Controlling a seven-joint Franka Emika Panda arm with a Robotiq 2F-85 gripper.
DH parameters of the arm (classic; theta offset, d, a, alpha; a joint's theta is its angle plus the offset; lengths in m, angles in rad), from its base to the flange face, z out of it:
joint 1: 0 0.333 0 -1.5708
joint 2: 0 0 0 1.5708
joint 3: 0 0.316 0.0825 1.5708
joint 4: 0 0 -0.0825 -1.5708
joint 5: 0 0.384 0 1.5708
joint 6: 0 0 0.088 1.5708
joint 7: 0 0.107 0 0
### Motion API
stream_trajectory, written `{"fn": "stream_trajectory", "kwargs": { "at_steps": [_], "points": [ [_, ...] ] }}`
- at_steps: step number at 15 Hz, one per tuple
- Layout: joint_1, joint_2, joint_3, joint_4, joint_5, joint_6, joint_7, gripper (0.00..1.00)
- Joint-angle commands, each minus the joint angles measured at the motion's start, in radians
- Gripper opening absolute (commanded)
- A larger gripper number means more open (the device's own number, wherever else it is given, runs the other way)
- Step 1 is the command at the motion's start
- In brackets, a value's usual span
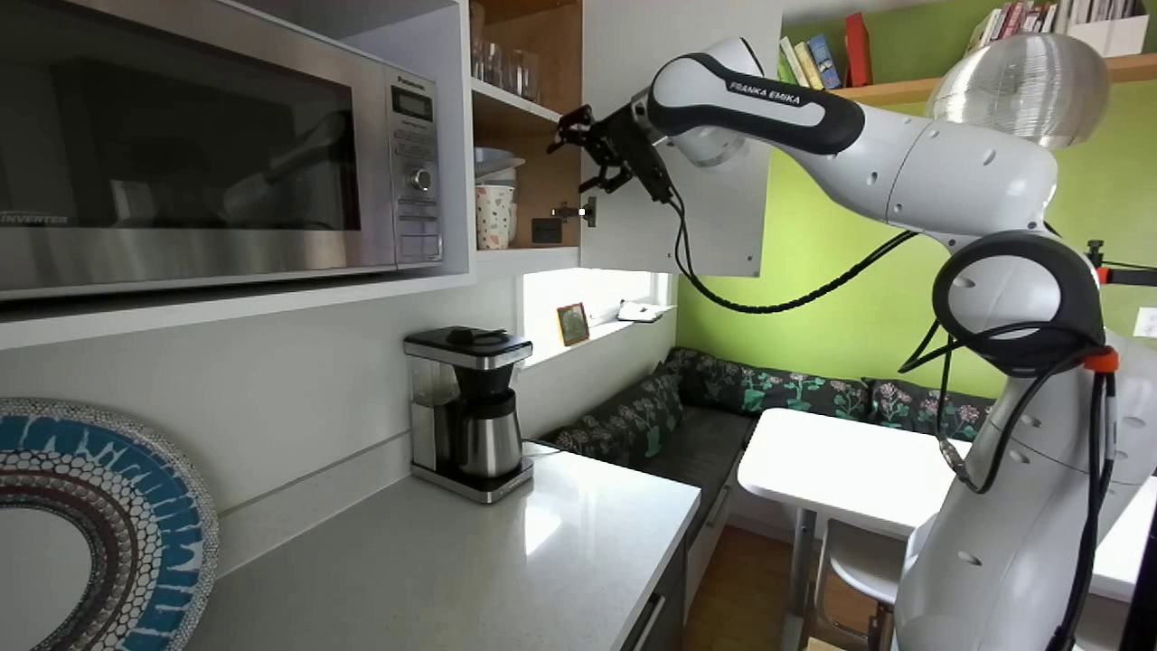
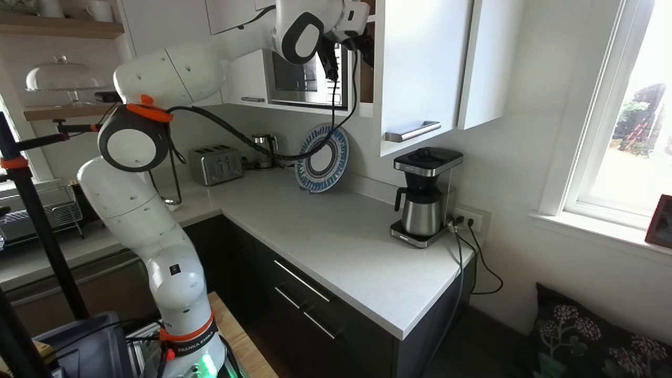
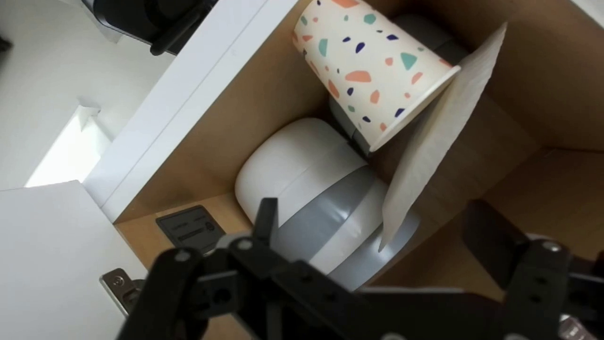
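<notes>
1. Green wall point(image 1: 859, 325) and dark cushions point(image 1: 795, 393) fill the background in an exterior view. At an open cupboard's point(image 1: 529, 262) mouth hangs the pincer point(image 1: 568, 169), near the swung-out door point(image 1: 723, 221). With so little clearance, a sideways sweep could knock that door or its hinge point(image 1: 589, 212).

2. Pale table point(image 2: 325, 231) below; in an exterior view the coffee maker point(image 2: 424, 202) stands under the door, which partly hides the pincer. The looping cable point(image 2: 287, 157) might snag on the door's handle point(image 2: 413, 132), and anything tipped from the cupboard could land on the coffee maker.

3. Wood-lined cupboard interior, wrist view: the pincer is spread wide, pinching nothing. Nested bowls point(image 3: 292, 165) sit just beyond, beside a spotted cup point(image 3: 373, 71); a thin plate point(image 3: 439, 132) seems to lie across the cup's rim. Catching the plate's jutting edge could topple the cup, and the smooth bowls might slip or drag one another.
</notes>
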State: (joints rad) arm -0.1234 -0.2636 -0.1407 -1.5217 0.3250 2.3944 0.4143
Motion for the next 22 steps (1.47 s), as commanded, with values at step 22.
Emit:
{"fn": "stream_trajectory", "kwargs": {
  "at_steps": [22],
  "points": [
    [0.023,0.306,-0.038,0.348,0.2,-0.029,-0.29,0.97]
  ]
}}
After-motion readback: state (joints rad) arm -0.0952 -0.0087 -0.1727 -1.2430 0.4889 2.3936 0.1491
